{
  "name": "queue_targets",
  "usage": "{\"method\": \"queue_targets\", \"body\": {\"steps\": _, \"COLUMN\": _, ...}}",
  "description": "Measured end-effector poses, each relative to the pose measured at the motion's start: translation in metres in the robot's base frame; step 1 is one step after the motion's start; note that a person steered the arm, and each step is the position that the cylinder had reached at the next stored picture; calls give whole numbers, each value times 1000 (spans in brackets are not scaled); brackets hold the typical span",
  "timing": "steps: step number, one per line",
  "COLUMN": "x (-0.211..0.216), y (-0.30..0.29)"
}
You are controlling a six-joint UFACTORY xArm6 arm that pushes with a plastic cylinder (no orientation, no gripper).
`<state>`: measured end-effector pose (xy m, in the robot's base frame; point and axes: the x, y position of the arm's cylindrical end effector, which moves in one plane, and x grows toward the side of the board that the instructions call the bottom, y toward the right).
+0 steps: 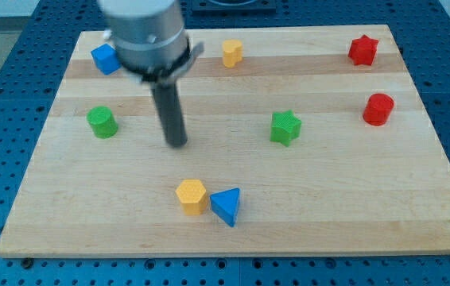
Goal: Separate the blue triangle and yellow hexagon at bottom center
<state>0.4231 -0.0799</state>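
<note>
A yellow hexagon [191, 195] and a blue triangle [226, 206] sit side by side, touching or nearly so, near the view's bottom centre of the wooden board [328, 214]. The triangle is to the hexagon's right. My tip [177, 143] is above the hexagon in the view, apart from it by roughly one block's width. The rod rises from the tip to the grey arm body at the view's top.
A blue cube [105, 59] is at top left, a green cylinder [102, 121] at left, a yellow block [232, 52] at top centre, a green star [285, 127] at centre right, a red star [362, 49] and a red cylinder [378, 109] at right.
</note>
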Motion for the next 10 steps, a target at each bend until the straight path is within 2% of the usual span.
{"method": "queue_targets", "body": {"steps": 1, "x": -87, "y": 39}}
{"method": "queue_targets", "body": {"steps": 2, "x": -48, "y": 109}}
{"method": "queue_targets", "body": {"steps": 4, "x": -17, "y": 129}}
{"method": "queue_targets", "body": {"steps": 7, "x": 75, "y": 262}}
{"method": "queue_targets", "body": {"steps": 8, "x": 86, "y": 266}}
{"method": "queue_targets", "body": {"steps": 10, "x": 15, "y": 217}}
